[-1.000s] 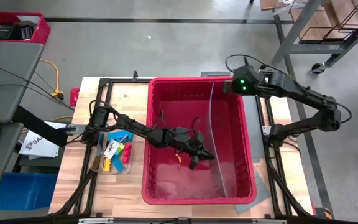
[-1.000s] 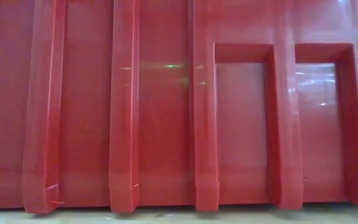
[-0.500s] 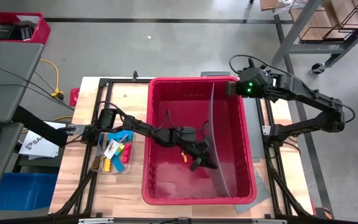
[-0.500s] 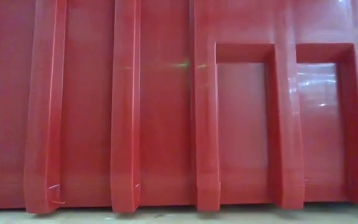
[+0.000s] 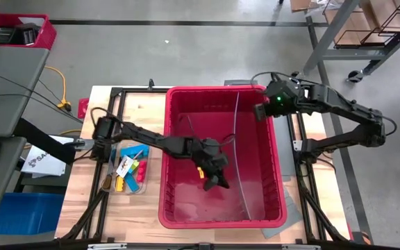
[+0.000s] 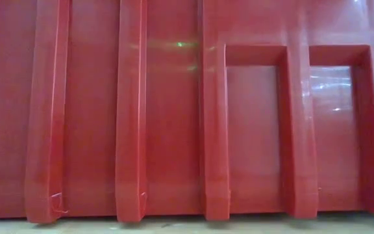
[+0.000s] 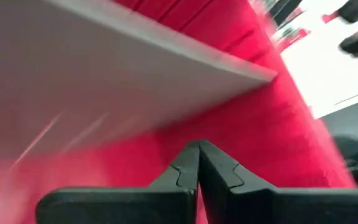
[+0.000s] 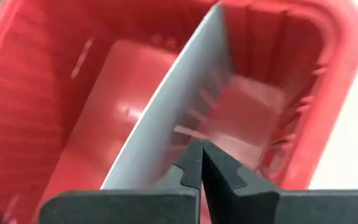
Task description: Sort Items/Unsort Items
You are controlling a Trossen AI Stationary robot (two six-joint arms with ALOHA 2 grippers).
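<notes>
The items, small yellow, red, orange and blue pieces with a dark stick, lie in a clear plastic box on the wooden table left of the big red bin. A clear divider panel stands on edge inside the bin. My left gripper is shut and holds nothing. It hangs inside the bin, just left of the panel. My right gripper, also shut with nothing in it, hovers over the bin's far right corner. It looks down along the panel.
The bin's ribbed red wall fills the whole low view. Black frame rails run along the table's left and right sides. A grey desk and a blue box stand beyond the table's left edge.
My left gripper has drawn back from the divider panel toward the table's left, has risen inside the bin and has tipped up closer to level. My right gripper has shifted a little toward the near edge over the bin's far right corner and has rolled somewhat.
</notes>
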